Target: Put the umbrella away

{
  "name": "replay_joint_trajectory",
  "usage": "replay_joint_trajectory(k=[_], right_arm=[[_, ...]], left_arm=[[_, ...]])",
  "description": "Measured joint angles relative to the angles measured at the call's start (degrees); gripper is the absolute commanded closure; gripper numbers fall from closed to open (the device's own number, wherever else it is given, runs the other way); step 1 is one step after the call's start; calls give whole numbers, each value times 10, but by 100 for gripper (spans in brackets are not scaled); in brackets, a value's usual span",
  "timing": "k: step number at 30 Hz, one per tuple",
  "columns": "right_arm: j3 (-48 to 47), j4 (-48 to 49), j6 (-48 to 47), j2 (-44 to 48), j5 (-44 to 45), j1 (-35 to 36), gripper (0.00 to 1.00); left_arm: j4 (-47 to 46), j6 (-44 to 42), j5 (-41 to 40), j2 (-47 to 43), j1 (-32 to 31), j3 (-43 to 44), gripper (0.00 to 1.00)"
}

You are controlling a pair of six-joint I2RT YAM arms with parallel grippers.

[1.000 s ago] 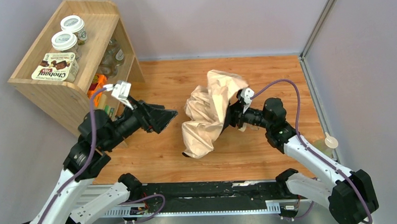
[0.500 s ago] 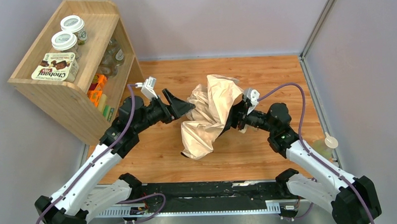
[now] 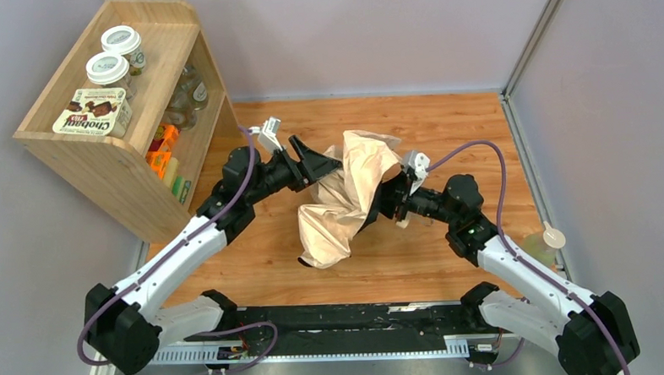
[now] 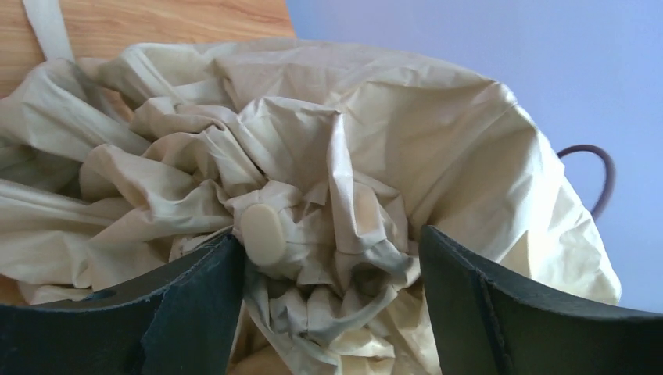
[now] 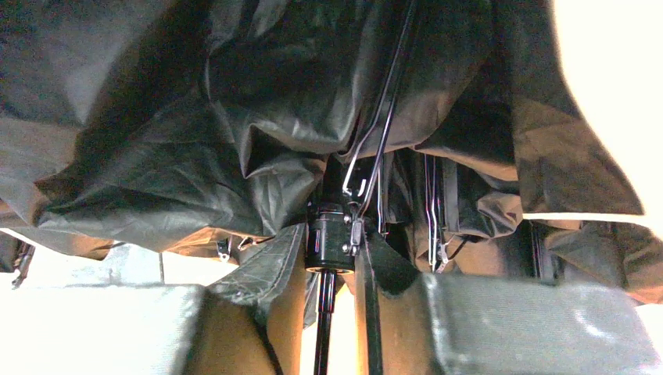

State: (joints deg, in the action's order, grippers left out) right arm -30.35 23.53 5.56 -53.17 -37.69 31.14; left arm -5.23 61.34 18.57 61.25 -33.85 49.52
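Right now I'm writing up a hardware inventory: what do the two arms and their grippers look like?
The left arm and right arm match: white link shells, black joints. A purple cable loops along each to a small white camera mount at the wrist. The left gripper and right gripper are black; the left's fingers are broad wedges.

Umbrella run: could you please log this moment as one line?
umbrella: canopy crumpled, unfolded | right gripper: shut on umbrella, under canopy | left gripper: open, jaws flanking canopy top | put away: not yet
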Motion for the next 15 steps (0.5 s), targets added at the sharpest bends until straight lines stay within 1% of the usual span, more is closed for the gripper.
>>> replay_joint_trajectory(k=[1, 2, 3, 4, 6, 7, 8, 9, 10, 11, 12, 14, 15], right_arm=[[0, -4, 0, 0, 6, 0, 100], [0, -8, 0, 0, 14, 2, 100], [0, -8, 0, 0, 19, 4, 100], [0, -9, 1, 0, 24, 6, 100], [2, -10, 5, 4, 34, 11, 100], [5, -10, 5, 7, 41, 14, 100], [9, -12, 7, 12, 50, 18, 85], [14, -16, 9, 19, 60, 21, 62], [16, -23, 14, 27, 68, 26, 42], [17, -35, 22, 38, 82, 32, 29], [17, -48, 39, 48, 93, 37, 21], [10, -92, 75, 66, 127, 45, 12], [-2, -135, 97, 73, 147, 48, 7]], left_arm=[[-3, -4, 8, 17, 3, 5, 35], [-6, -8, 12, 27, 6, 6, 55], [-6, -13, 16, 32, 10, 6, 69], [-6, -12, 20, 34, 14, 6, 88], [-14, -15, 28, 33, 23, 4, 100], [-24, -13, 39, 31, 24, 4, 100], [-28, -13, 46, 29, 24, 4, 100], [-33, -16, 57, 26, 24, 4, 100], [-36, -21, 63, 25, 23, 4, 100], [-36, -25, 68, 24, 23, 4, 100], [-36, -37, 70, 24, 23, 4, 100], [-24, -65, 59, 19, 24, 5, 100], [-17, -82, 49, 14, 24, 5, 100]])
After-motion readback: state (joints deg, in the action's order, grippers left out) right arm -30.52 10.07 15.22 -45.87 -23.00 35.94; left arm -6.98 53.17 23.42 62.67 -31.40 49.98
